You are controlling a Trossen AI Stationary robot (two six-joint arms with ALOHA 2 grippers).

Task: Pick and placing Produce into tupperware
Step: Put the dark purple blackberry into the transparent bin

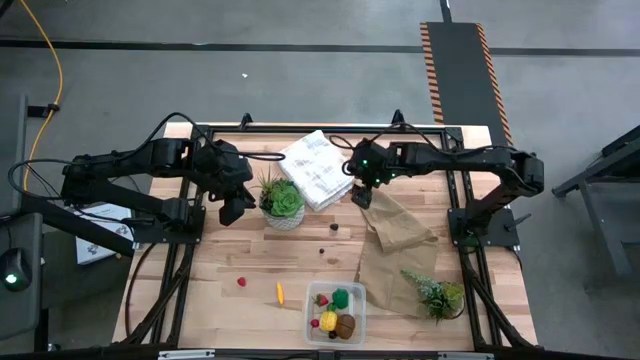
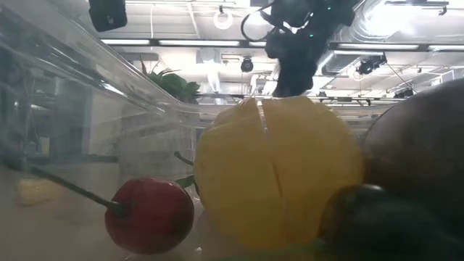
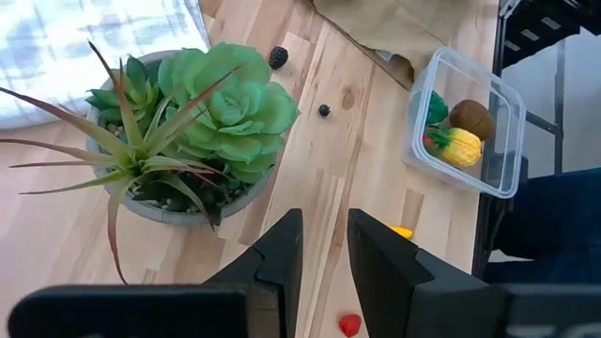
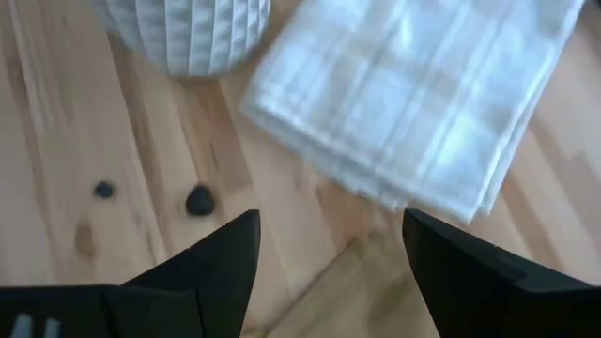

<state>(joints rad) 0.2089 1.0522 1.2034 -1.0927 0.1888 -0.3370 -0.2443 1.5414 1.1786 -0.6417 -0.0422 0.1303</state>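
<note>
We count one tupperware (image 1: 336,311) at the lower centre, two potted succulents (image 1: 281,200) (image 1: 438,296), one folded cloth (image 1: 317,169), one paper bag (image 1: 396,243), two dark berries (image 1: 333,227) (image 1: 321,251), one red berry (image 1: 241,282) and one orange stick (image 1: 280,292).

Folded white cloth (image 1: 315,169) beside potted succulent (image 1: 281,202) — brown paper bag (image 1: 395,245), second plant (image 1: 438,296).

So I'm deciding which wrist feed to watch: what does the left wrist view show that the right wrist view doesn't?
Only the left wrist view shows the tupperware with the yellow lemon and kiwi-like ball inside, the succulent, and a red berry loose on the table. Only the right wrist view shows the cloth's folded corner edge. Both show the two dark berries and the plant's pot.
</note>
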